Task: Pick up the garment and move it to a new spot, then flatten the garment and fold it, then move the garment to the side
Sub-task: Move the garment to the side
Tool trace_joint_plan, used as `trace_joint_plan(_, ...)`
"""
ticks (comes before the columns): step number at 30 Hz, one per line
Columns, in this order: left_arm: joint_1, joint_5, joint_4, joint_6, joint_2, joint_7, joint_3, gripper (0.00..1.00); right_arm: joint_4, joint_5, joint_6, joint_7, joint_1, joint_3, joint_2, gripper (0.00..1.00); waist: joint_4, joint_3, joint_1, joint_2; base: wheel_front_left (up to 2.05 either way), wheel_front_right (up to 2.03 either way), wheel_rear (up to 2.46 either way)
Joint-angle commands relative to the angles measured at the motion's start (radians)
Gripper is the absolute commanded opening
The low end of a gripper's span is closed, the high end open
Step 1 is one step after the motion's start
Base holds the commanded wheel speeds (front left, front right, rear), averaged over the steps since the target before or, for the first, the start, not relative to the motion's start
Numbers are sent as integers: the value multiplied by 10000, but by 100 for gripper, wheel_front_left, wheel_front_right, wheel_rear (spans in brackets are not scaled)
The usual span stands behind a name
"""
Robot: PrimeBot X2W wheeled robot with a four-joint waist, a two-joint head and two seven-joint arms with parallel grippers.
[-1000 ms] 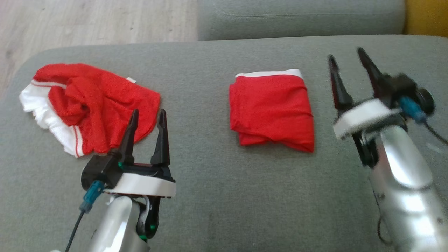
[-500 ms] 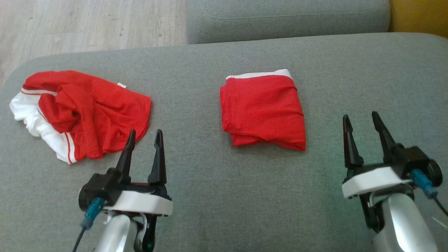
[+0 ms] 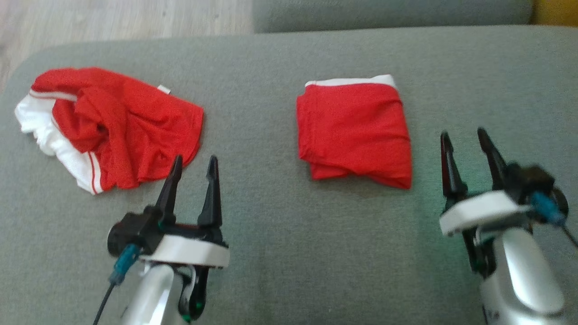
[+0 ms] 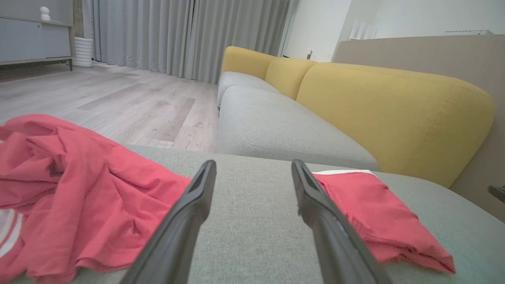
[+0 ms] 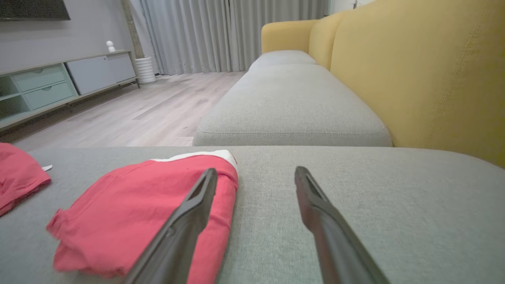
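A crumpled red garment with white trim (image 3: 113, 131) lies at the left of the grey sofa seat (image 3: 289, 253); the left wrist view has it at the left (image 4: 79, 197). A folded red garment (image 3: 354, 131) rests flat in the middle, also seen as a folded garment (image 5: 150, 213) and at the right of the left wrist view (image 4: 378, 221). My left gripper (image 3: 193, 161) is open and empty, just below the crumpled garment's near edge. My right gripper (image 3: 464, 136) is open and empty, to the right of the folded garment.
A second grey seat cushion (image 5: 292, 106) lies beyond, with yellow backrests (image 5: 426, 71) to the right. Wooden floor (image 4: 98, 102) lies past the sofa's left edge. A low cabinet (image 5: 59, 83) stands far off.
The right gripper has drawn back from high beside the folded garment to lower right. The head camera shifted; both garments lie as before. The left gripper holds about the same place.
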Motion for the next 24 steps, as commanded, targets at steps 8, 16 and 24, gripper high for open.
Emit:
trace_joint_plan(8, -1137, -240, -178, -35, 76, -80, -122, 100, 1947, 833, -7, 1048, -2112, 237, 39, 100, 930, 1132, -1, 0, 0, 0, 0)
trace_joint_plan(16, -1411, -409, -110, 7, 76, -80, -414, 100, 4066, 1258, -7, 1311, -3159, 466, 39, 100, 1331, 1477, -1, 0, 0, 0, 0)
trace_joint_plan(24, -1503, -400, -22, 58, 76, -80, -490, 100, 5385, 855, -7, 750, -3829, 1077, 39, 0, 1238, 1463, -1, 0, 0, 0, 0)
